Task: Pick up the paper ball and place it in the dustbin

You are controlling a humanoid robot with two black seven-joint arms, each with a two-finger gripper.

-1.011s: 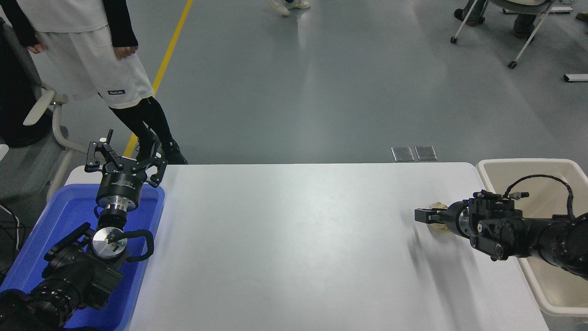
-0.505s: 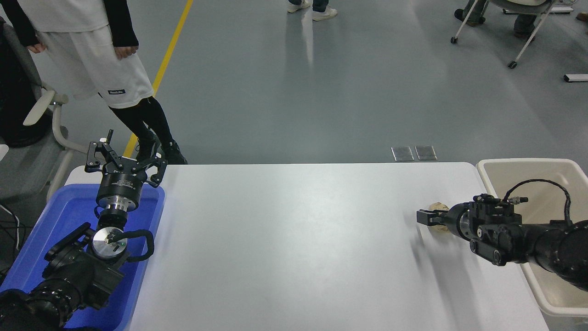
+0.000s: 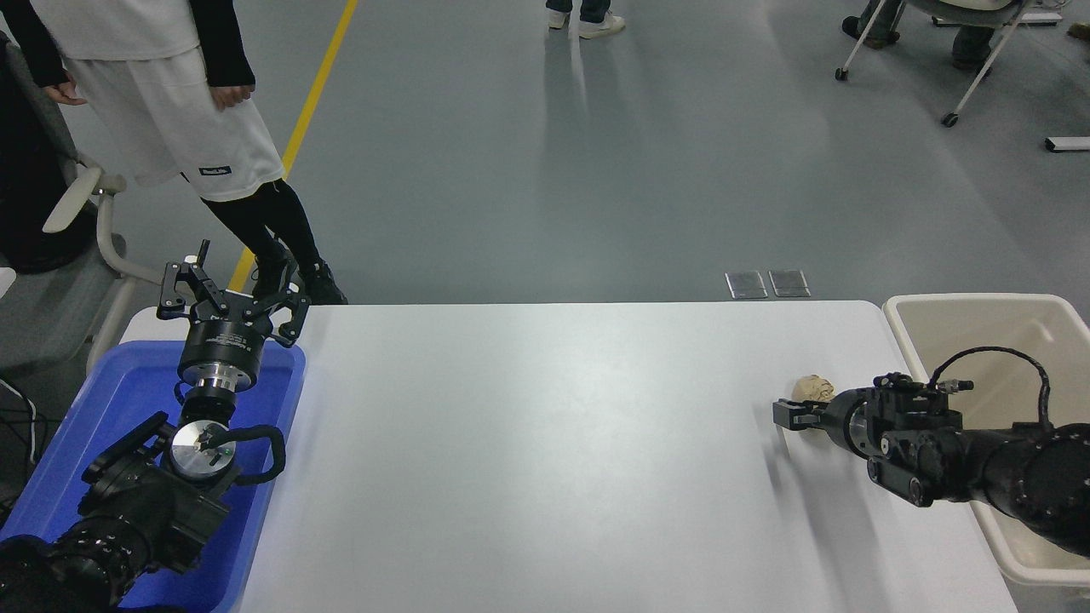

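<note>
The paper ball (image 3: 813, 388), a small tan wrinkly lump, lies on the white table (image 3: 545, 443) near its right end. My right gripper (image 3: 788, 415) points left and sits just on the near side of the ball, close beside it and not around it. The cream-beige dustbin (image 3: 962, 300) stands off the table's right edge, and my right arm reaches in over it. My left gripper (image 3: 230, 294) is parked open over the blue bin at the lower left.
A bright blue bin (image 3: 102, 400) stands at the table's left end under my left arm. A person in white shorts (image 3: 170, 102) stands at the far left by a chair. Feet and chair wheels show on the grey floor beyond.
My right gripper has shifted slightly toward the camera, so the paper ball, partly hidden behind it before, now shows more on its far side. The left arm has not moved.
</note>
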